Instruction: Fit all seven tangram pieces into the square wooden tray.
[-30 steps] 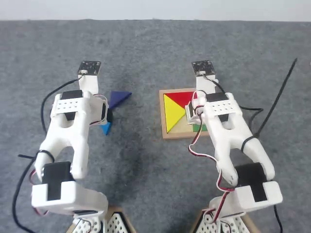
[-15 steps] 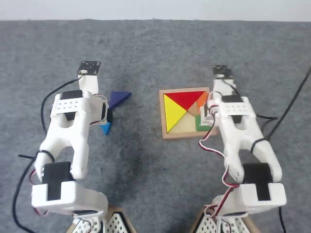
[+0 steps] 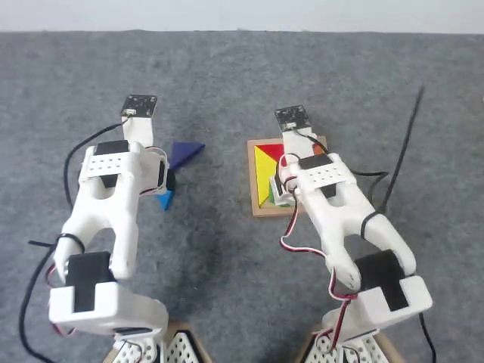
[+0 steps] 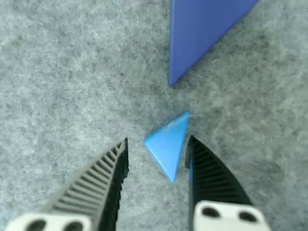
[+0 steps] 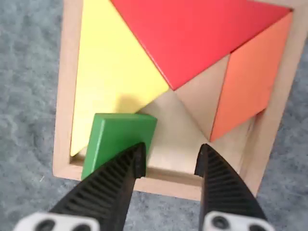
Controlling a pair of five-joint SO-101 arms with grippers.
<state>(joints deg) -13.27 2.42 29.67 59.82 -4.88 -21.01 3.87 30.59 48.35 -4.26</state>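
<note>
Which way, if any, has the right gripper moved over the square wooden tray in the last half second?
Yes. The right gripper swung left, from the square wooden tray's right edge to about the middle of its near edge.

The high view sits above and behind the arm bases. It looks down toward the far edge of the grey table (image 3: 227,76), wide enough to take in both arms. The left wrist view looks steeply down from close by, past the left gripper (image 4: 158,142), at the light-blue triangle (image 4: 167,144) and the dark-blue triangle (image 4: 202,29). The high view shares both. The right wrist view, equally close, faces down past the right gripper (image 5: 171,149) onto the wooden tray (image 5: 65,96), also shared.
</note>
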